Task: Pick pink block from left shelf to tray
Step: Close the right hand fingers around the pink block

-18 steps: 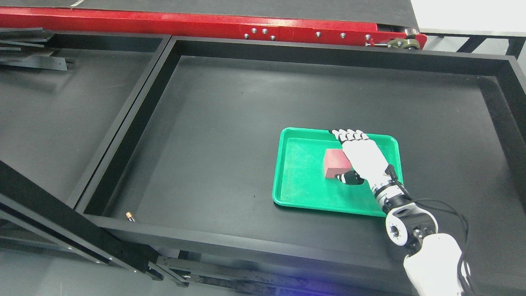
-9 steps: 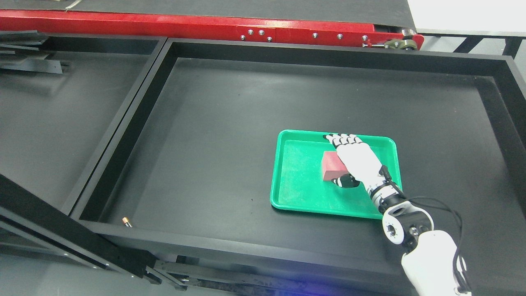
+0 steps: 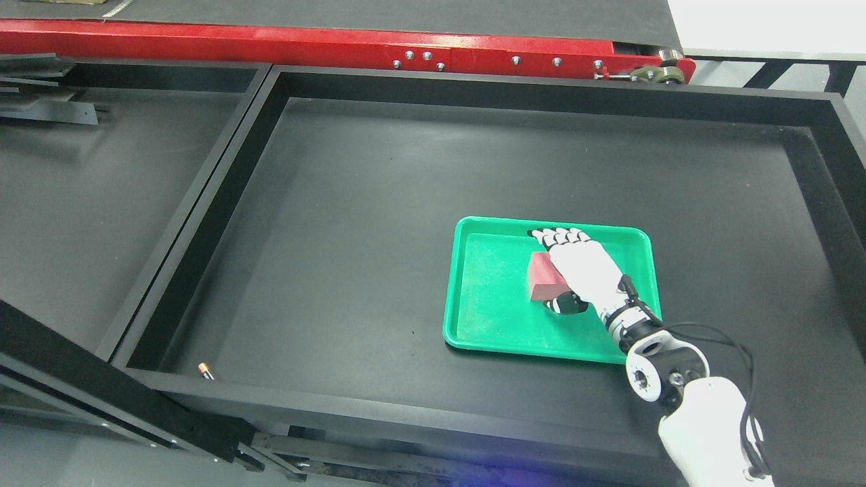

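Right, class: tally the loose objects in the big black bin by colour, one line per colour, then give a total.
Green: 1, the green plastic tray
Pink: 1, the pink block under the right hand
Orange: 1, a small orange cylinder
Total: 3

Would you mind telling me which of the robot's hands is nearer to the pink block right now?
The right hand: it lies over the pink block in the green tray, fingers stretched out past it. The left hand is out of view.
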You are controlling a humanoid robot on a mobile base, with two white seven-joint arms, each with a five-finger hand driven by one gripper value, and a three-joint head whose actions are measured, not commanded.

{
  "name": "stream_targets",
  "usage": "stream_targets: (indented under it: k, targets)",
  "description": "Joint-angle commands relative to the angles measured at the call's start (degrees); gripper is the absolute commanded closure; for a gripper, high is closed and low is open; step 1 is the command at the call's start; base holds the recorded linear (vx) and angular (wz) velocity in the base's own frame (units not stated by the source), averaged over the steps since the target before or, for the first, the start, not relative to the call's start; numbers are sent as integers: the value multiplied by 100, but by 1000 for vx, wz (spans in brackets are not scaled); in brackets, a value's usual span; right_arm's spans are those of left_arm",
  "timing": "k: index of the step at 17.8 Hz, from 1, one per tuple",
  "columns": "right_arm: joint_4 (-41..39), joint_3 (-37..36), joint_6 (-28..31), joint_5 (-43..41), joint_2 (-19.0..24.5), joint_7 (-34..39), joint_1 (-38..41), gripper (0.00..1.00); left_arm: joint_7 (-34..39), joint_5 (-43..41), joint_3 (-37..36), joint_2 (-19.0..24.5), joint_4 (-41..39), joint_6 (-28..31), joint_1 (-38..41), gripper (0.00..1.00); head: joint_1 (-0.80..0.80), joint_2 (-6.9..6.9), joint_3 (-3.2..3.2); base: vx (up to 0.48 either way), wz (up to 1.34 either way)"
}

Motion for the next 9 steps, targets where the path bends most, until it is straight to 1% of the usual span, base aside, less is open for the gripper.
stream_targets:
  k: [1,9]
  targets:
    - [280,96,-1,-1,-6,159,-68,1,1,0,0,100,-100,-3,114,0,0,0,0,0,0]
    - [315,96,-1,-1,29,124,-86,2,1,0,0,100,-100,-3,114,0,0,0,0,0,0]
